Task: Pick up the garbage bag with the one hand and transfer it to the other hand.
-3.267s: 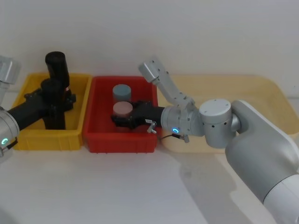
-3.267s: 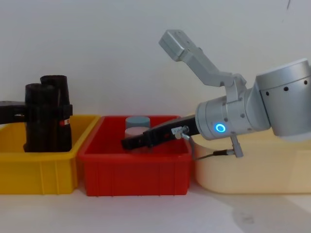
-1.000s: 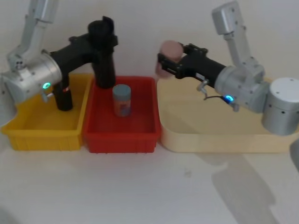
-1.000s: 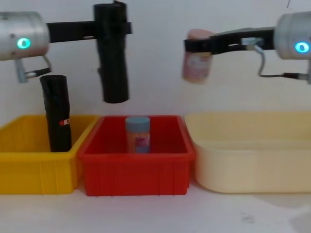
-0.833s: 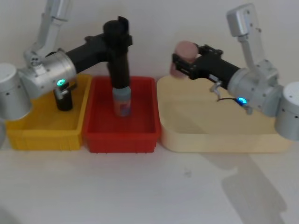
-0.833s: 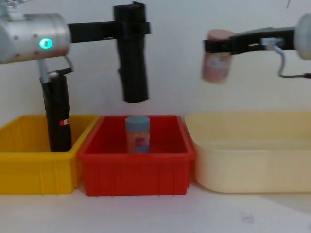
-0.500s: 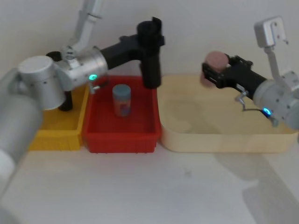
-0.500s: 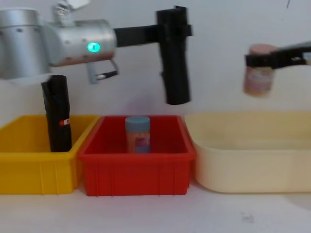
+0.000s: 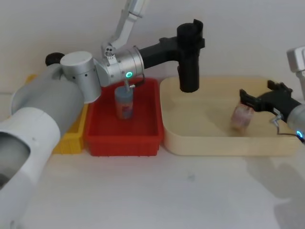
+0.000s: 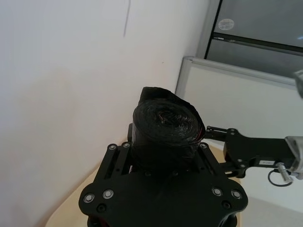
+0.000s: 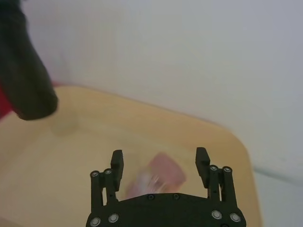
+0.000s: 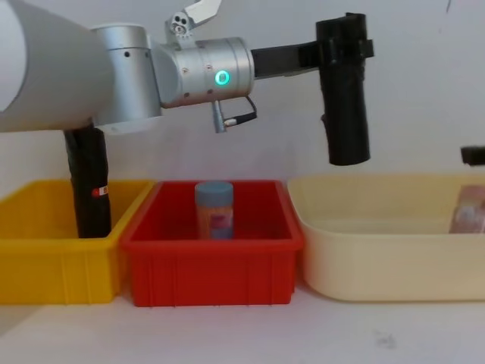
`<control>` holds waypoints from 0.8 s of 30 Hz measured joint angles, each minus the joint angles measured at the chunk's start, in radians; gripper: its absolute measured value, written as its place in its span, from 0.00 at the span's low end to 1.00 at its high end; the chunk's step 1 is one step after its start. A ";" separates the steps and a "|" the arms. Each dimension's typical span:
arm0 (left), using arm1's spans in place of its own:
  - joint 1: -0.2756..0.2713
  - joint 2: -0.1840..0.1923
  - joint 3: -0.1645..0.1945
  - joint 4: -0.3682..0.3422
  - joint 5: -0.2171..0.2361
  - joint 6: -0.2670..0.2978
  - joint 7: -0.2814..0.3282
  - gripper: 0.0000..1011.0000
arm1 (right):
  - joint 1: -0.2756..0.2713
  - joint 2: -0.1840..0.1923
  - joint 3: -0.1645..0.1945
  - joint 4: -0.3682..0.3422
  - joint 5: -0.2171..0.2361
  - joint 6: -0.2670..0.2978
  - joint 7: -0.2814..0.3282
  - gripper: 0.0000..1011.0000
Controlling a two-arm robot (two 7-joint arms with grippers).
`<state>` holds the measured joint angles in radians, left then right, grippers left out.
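Observation:
The garbage bag, a plain black crinkled roll, hangs upright in the air over the left rear of the cream tray. My left gripper, on the wrist with the teal ring, is shut on its upper end; from the chest the bag hangs well above the tray rim. The roll's top sits between the left fingers. My right gripper stands open at the tray's right end, apart from the bag. From the right wrist, the open gripper hovers over a pink jar, with the bag farther off.
The pink jar leans tilted inside the cream tray. A blue-lidded jar stands in the red bin. Another black roll with a red-and-white tag stands in the yellow bin at the left.
My left arm carried the bag rightward from above the red bin to above the cream tray. My right gripper moved right and down, opened, and the pink jar now sits in the tray.

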<state>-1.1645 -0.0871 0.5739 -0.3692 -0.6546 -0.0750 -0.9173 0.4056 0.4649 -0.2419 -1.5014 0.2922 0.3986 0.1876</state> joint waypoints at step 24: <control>-0.092 -0.080 0.035 0.191 -0.028 -0.059 -0.069 0.42 | -0.036 0.021 0.024 -0.050 0.036 -0.007 0.088 0.99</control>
<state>-1.2563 -0.1669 0.6085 -0.1785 -0.6822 -0.1343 -0.9867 0.3691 0.4858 -0.2180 -1.5512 0.3286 0.3914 0.2757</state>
